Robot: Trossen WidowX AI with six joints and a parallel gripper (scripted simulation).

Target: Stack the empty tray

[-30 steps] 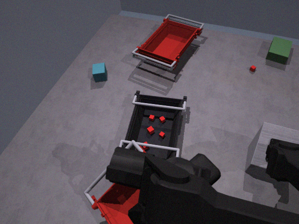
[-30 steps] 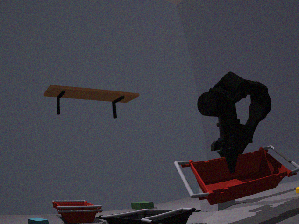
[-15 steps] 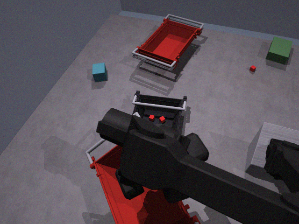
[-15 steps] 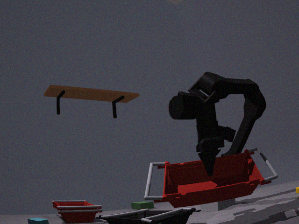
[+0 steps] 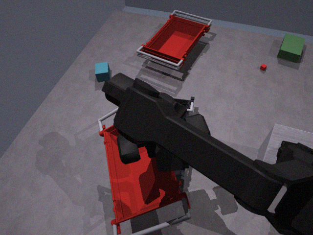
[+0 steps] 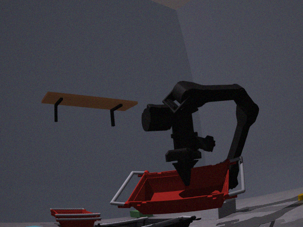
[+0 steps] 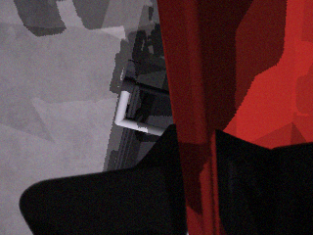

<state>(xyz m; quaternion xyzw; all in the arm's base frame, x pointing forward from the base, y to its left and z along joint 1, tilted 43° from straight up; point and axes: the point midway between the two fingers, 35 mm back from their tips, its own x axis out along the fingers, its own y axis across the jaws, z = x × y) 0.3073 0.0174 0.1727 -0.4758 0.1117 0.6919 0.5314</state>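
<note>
My gripper (image 6: 187, 182) (image 7: 183, 130) is shut on one long wall of the empty red tray (image 5: 109, 161) (image 6: 181, 205) (image 7: 183, 73). It holds the tray in the air, nearly level, its right end slightly higher in the exterior view. Its own wire bars stand out past its ends. The black tray (image 5: 183, 101) (image 6: 188, 222) stands lower on the table. Its wire bars (image 6: 171, 221) lie in across its top in the exterior view; the end of one bar (image 5: 191, 106) (image 7: 121, 110) shows in the other views. The arm and red tray hide its load.
Another red tray (image 5: 174, 40) (image 6: 75, 223) with wire bars stands at the back. A teal block (image 5: 102, 72), a green block (image 5: 292, 48) (image 6: 138, 213) and a small red block (image 5: 263, 67) lie around. A pale block (image 5: 274, 144) stands by the arm's base. A shelf (image 6: 89, 100) hangs on the wall.
</note>
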